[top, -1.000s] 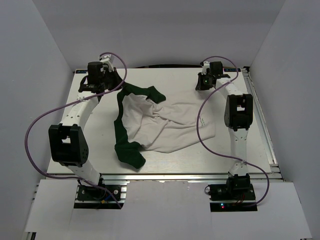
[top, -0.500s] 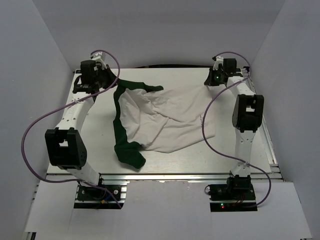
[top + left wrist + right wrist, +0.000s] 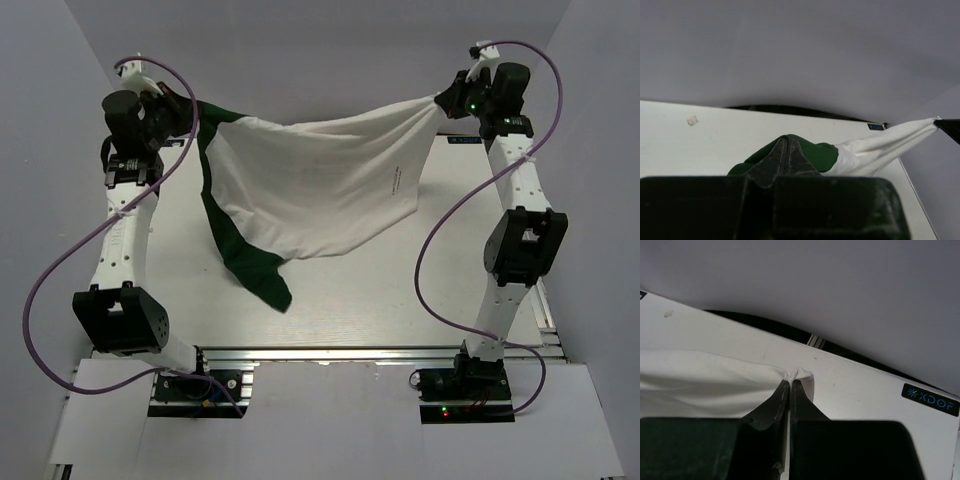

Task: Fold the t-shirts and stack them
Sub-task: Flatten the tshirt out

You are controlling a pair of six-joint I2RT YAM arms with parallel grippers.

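Both my grippers are pinched tight on the t-shirt (image 3: 320,185). My left gripper (image 3: 183,106) clamps a dark green part at the far left, and my right gripper (image 3: 443,101) bites a small pucker of white cloth at the far right. Between them the shirt hangs as a stretched sheet above the far half of the table (image 3: 420,300). Its lower green sleeve (image 3: 262,281) droops toward the surface; I cannot tell whether it touches.

My worry is the right hold. So little fabric shows past the fingertips that more spreading could pull it free and drop that side. The loose sleeve could also tuck under crookedly when I lower.

Room outward is tight. My left wrist sits near the left wall (image 3: 40,220), my right near the right wall (image 3: 600,220), and both are close to the back wall (image 3: 320,60). The free space lies toward me, over the near half of the table.
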